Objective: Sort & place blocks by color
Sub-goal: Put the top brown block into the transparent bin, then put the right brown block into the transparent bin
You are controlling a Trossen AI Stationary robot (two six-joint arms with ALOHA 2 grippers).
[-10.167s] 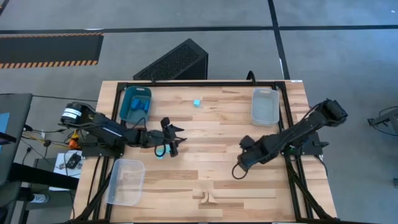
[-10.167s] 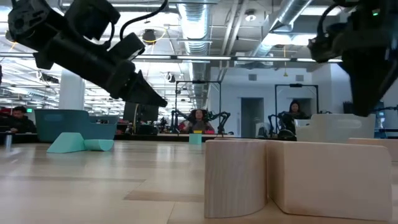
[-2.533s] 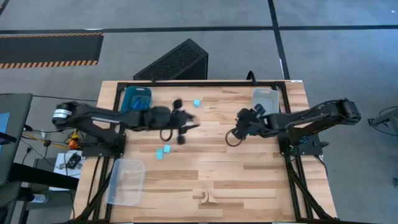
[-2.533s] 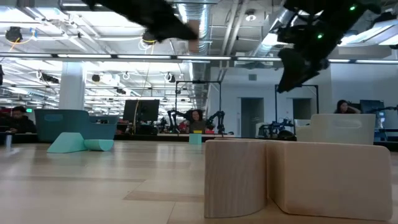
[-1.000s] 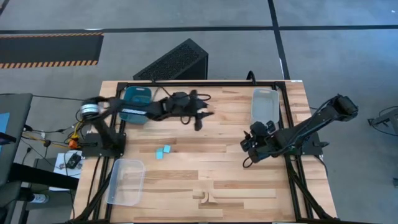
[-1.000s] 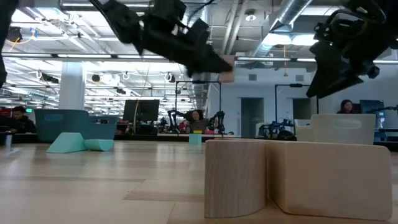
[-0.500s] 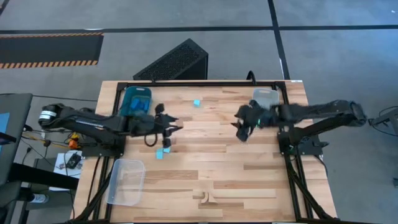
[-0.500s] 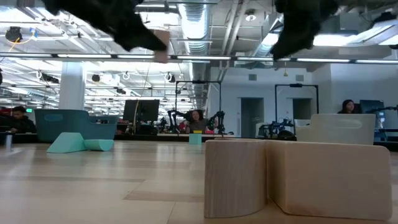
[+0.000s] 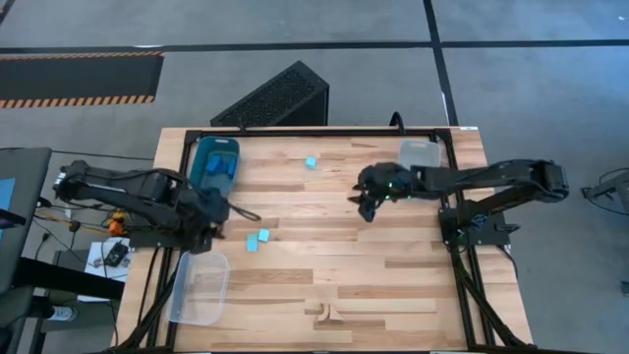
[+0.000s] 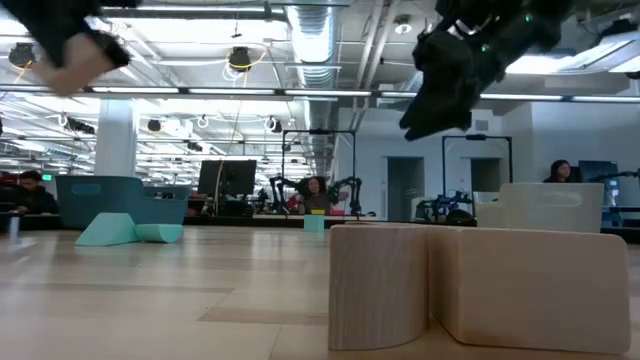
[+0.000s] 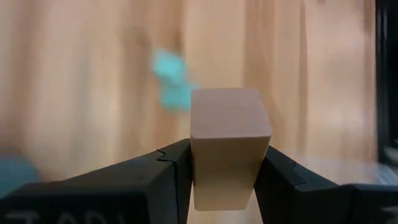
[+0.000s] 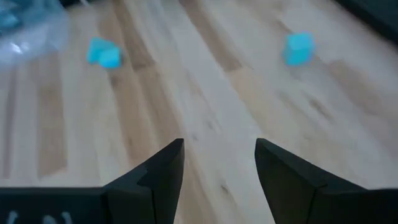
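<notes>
Clamping a bare wood block (image 11: 229,140) in my left gripper (image 11: 224,171), turquoise blocks (image 11: 173,81) blurred beyond; right gripper (image 12: 219,163) spread, empty

a pale wood block (image 11: 229,146) sat upright, clamped between two dark fingers, in the lower middle of the left wrist view. two turquoise blocks (image 9: 257,239) lay touching left of centre in the high view. one turquoise cube (image 9: 311,162) lay alone near the top middle. two wood blocks (image 9: 324,313) stood at the bottom middle.

Robotics lab: exposed ducts (image 10: 310,30), workstations (image 10: 225,185)
</notes>
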